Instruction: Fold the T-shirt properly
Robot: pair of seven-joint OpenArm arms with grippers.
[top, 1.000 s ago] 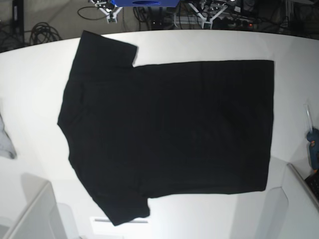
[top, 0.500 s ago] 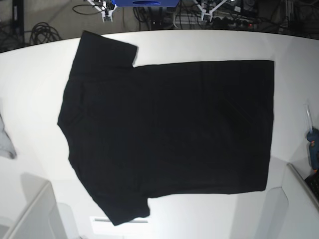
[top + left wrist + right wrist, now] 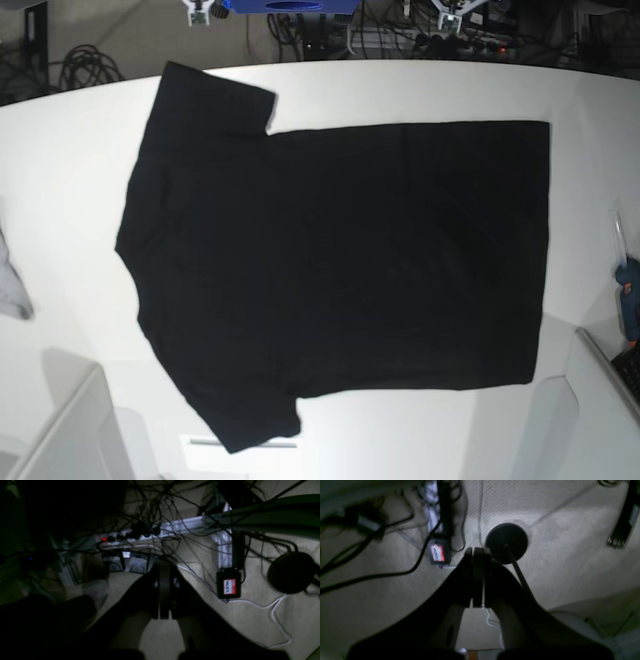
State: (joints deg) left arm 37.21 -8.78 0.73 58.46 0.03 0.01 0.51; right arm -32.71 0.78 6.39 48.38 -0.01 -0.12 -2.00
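Observation:
The black T-shirt (image 3: 340, 260) lies spread flat on the white table (image 3: 70, 180), plain side up, collar end at the left and hem at the right. Both sleeves are spread out; no print shows. My left gripper (image 3: 163, 565) is shut and empty, off the table, over the carpet and cables; in the base view it barely shows at the top edge (image 3: 455, 12). My right gripper (image 3: 477, 551) is shut and empty, also over the floor beyond the table; in the base view it shows at the top left (image 3: 200, 10). Neither touches the shirt.
A small light-grey cloth (image 3: 10, 285) lies at the table's left edge. A teal tool (image 3: 628, 300) sits at the right edge. Grey bins stand at the bottom left (image 3: 70, 430) and bottom right (image 3: 600, 400). Cables and a power strip (image 3: 140, 533) cover the floor.
Both grippers have drawn back and apart along the base view's top edge, farther from the table. The T-shirt has not moved.

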